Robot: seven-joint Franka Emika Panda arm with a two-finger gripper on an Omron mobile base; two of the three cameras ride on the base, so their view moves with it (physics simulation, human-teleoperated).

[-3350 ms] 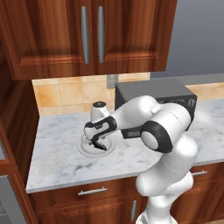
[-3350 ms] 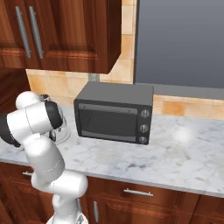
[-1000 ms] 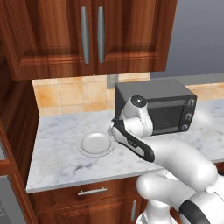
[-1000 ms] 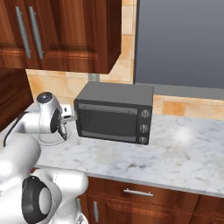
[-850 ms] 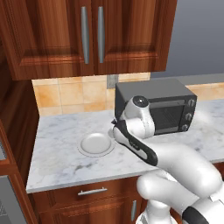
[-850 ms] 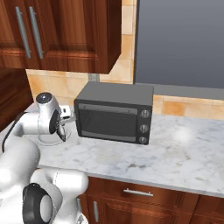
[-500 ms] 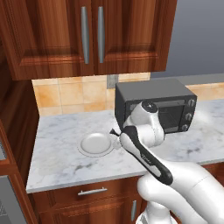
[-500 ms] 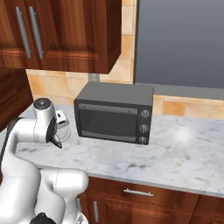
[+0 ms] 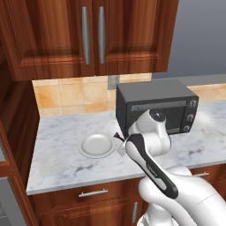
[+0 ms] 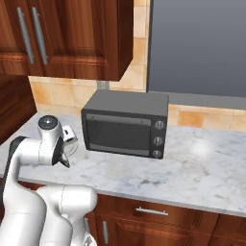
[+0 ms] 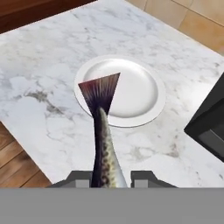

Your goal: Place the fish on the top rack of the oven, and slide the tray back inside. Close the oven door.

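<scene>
Gripping the fish [image 11: 104, 144] by its body, your pincer [image 11: 110, 178] is clenched on it above the marble worktop [image 11: 52, 57], tail fanned out beyond the fingertips over the white plate [image 11: 135, 94] that lies below, with a dark toaster oven [image 9: 155, 108] just beside the pincer.

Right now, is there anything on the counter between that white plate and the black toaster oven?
No. In the left base view only bare marble counter lies between the plate and the toaster oven.
</scene>
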